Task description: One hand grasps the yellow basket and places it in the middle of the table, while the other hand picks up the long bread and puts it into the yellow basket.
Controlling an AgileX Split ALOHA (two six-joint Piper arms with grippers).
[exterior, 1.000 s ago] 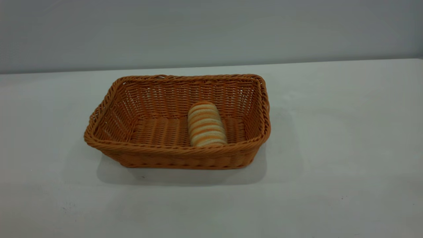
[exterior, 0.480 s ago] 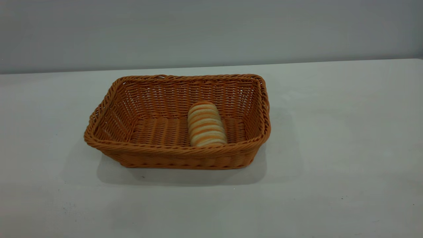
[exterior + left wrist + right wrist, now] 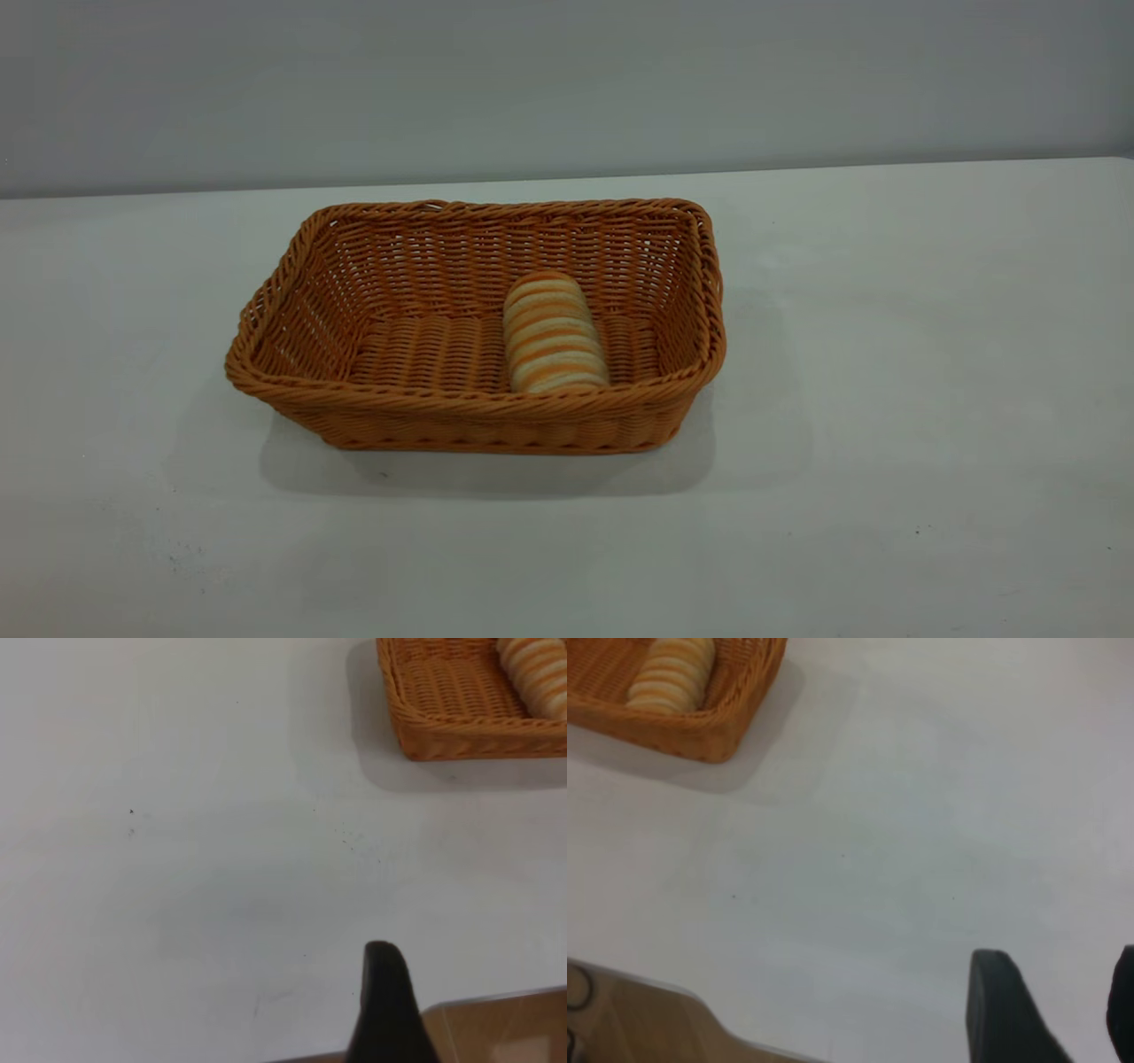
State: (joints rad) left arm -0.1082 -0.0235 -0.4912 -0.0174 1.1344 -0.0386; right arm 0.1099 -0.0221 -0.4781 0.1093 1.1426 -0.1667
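Starting nearest the arms, the right gripper (image 3: 1050,1014) hangs over bare counter (image 3: 886,354) close to its near edge, its two dark fingers spread apart with nothing between them, so it is released. The left gripper (image 3: 385,1005) also sits back by the near edge of the counter, well apart from the work; only one dark finger shows in its wrist view, so I cannot tell whether it is spread or clenched. Neither arm appears in the exterior view.

Farther out, the yellow basket (image 3: 474,416) rests flat on the counter roughly in the middle, slightly toward the left side, casting a soft shadow in front. Inside it lies the long bread (image 3: 554,332), striped cream and orange, resting on the woven floor right of the basket's centre, its length running from the near wall toward the far wall. Nothing else is in the basket.

Judged from this layout, both parts of the task look done. Little can go wrong now: the main risk would be an arm sweeping back across the counter and clipping the braided rim, which could shove the light basket off centre or tip the bread against a wall.
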